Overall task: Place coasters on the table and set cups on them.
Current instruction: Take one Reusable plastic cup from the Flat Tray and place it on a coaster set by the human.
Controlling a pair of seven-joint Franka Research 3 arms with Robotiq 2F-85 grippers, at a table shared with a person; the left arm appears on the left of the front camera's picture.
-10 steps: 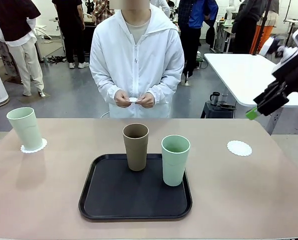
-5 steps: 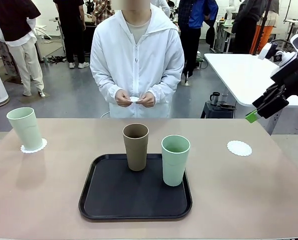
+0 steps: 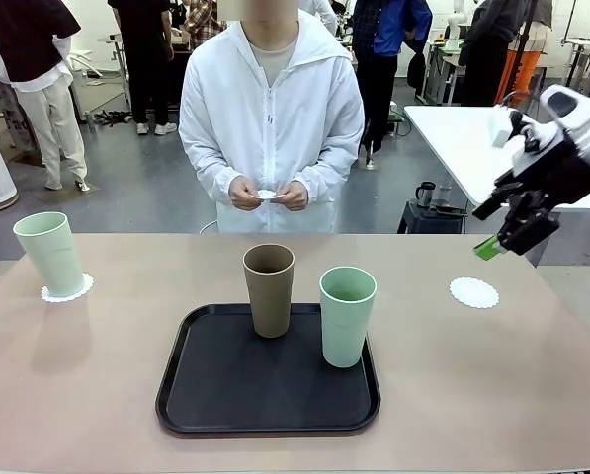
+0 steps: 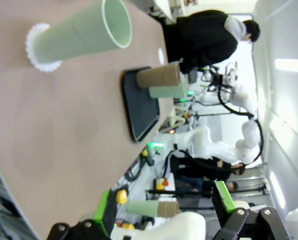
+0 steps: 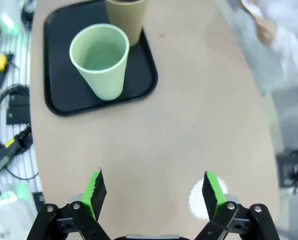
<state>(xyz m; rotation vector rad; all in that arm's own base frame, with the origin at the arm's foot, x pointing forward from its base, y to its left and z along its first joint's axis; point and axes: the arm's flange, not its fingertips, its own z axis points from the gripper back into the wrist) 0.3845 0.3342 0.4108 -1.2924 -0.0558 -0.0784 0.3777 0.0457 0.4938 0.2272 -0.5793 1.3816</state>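
Note:
On the table, a mint green cup stands on a coaster at the far left. A brown cup and a second mint cup stand on the black tray. A bare coaster lies at the right. My right gripper hangs open in the air just above and right of it. In the right wrist view that gripper is open and empty, with the coaster by one finger. My left gripper is open and empty, far from the left cup.
The person stands at the far side, holding a third coaster in both hands at waist height. A white table stands behind my right arm. Bare tabletop lies around the tray on both sides.
My right gripper has moved left and down, closer to the bare coaster on the right, and its wrist has turned. The cups, the tray and the person's hands have stayed put.

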